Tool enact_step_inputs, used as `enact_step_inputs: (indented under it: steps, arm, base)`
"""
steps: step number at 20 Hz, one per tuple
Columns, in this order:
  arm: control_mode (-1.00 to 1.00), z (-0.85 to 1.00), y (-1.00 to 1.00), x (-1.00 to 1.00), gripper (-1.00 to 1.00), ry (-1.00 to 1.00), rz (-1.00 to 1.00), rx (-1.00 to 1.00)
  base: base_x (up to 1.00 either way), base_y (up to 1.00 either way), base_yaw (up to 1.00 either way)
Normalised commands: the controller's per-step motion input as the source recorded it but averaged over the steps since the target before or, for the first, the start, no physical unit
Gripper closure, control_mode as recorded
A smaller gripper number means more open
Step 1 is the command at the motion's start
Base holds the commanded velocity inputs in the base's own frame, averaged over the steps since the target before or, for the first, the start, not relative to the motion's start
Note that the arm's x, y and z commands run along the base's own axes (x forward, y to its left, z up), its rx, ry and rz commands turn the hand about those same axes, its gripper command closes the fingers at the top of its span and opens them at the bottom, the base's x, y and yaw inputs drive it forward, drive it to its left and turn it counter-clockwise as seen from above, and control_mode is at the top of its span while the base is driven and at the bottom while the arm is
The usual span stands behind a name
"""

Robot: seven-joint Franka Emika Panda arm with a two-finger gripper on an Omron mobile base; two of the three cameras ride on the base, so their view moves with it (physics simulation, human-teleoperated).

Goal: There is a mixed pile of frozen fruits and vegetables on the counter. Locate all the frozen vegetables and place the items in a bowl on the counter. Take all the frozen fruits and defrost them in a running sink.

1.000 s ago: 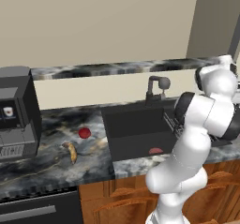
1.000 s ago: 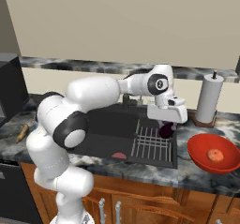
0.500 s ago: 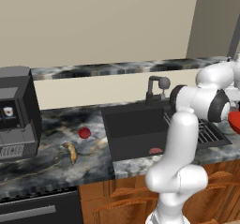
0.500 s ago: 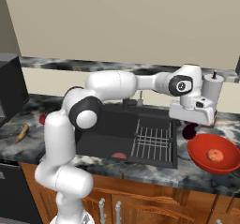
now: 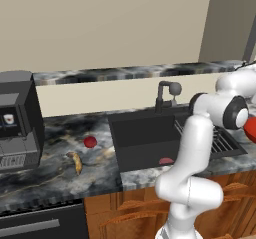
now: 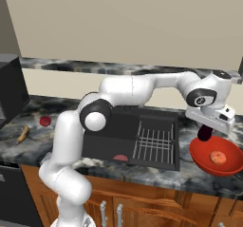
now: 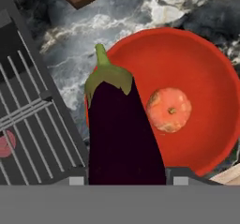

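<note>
On the worktop (image 6: 28, 145), a banana (image 6: 22, 134) and red fruit (image 6: 45, 121) wait; right of the sink (image 6: 142, 140), the gripper (image 6: 205, 132) clamps a smooth, likely slippery eggplant (image 7: 123, 134) mid-body above the red bowl's (image 7: 206, 87) left rim.

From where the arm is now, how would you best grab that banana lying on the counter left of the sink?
Probably across the banana's middle, coming straight down from above. It lies flat on the counter, long and thin, so the fingers should straddle its narrow width. First the gripper must let go of the eggplant.
</note>
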Motion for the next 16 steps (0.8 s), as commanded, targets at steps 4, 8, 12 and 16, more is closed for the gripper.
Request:
enact_step_inputs:
  steps: [4, 8, 12, 16]
  arm:
    - [-1.0, -0.29, 0.0, 0.01, 1.0, -0.02, 0.05, -0.17]
    - [-1.0, -0.3, 0.03, 0.0, 1.0, 0.15, 0.0, -0.25]
    - [-1.0, -0.44, 0.0, 0.0, 1.0, 0.03, 0.0, -0.07]
    - [-1.0, -0.53, -0.01, -0.01, 1.0, 0.05, 0.0, 0.04]
  base:
    - [0.0, 0.0, 0.0]
    - [0.0, 0.0, 0.0]
    - [0.0, 0.0, 0.0]
    - [0.0, 0.0, 0.0]
